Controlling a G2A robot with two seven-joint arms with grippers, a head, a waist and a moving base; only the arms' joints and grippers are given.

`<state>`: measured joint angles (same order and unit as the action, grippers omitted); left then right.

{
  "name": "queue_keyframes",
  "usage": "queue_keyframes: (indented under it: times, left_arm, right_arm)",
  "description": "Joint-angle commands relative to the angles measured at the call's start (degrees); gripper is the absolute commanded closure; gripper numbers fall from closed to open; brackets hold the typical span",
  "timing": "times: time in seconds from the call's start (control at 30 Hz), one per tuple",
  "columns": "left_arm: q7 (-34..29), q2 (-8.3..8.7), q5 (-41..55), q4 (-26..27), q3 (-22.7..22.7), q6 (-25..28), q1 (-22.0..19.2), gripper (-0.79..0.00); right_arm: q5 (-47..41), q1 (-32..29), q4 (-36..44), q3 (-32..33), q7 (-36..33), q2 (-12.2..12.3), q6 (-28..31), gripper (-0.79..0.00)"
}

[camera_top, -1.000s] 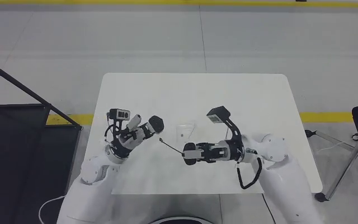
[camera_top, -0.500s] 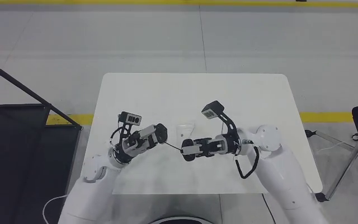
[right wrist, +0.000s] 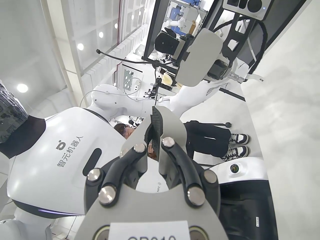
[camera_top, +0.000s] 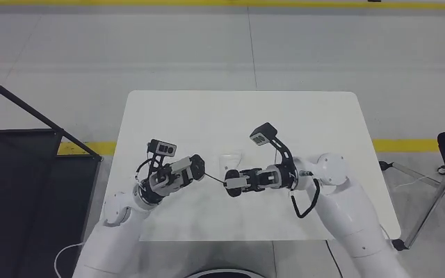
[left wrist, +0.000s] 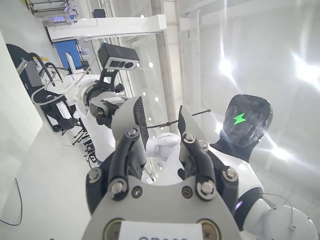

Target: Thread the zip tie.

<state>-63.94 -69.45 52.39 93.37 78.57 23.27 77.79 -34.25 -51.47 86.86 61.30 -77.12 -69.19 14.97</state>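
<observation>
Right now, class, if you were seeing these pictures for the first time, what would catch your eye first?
Over the middle of the white table, a thin black zip tie bridges the two grippers. The right gripper is shut on one end. The other end reaches the left gripper, whose fingers stand open.

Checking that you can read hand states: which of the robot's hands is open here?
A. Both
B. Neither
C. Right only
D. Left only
D: the left hand is spread, with the zip tie crossing the gap, while the right hand is closed on the zip tie.
</observation>
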Motion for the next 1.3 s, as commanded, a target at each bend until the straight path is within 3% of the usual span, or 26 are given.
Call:
queue_keyframes:
  times: [0.0, 0.97, 1.13, 1.27]
  left_arm:
    - [-0.2, 0.00, -0.1, 0.1, -0.1, 0.0, 0.1, -0.323]
    - [-2.5, -0.13, 1.2, -0.5, -0.2, -0.5, -0.2, -0.166]
    - [-2.8, -0.18, 1.1, -0.6, -0.4, -0.4, -0.4, 0.000]
    - [-2.9, -0.21, 1.1, -0.8, -0.5, -0.4, -0.5, 0.000]
  right_arm:
    - [-0.1, 0.0, 0.0, -0.1, 0.2, 0.0, -0.1, 0.000]
    - [-0.8, 0.3, -0.3, -0.3, 0.6, 0.3, -0.4, 0.000]
    - [-0.8, 0.4, -0.3, -0.3, 0.5, 0.3, -0.5, 0.000]
    - [-0.9, 0.4, -0.3, -0.4, 0.5, 0.3, -0.6, 0.000]
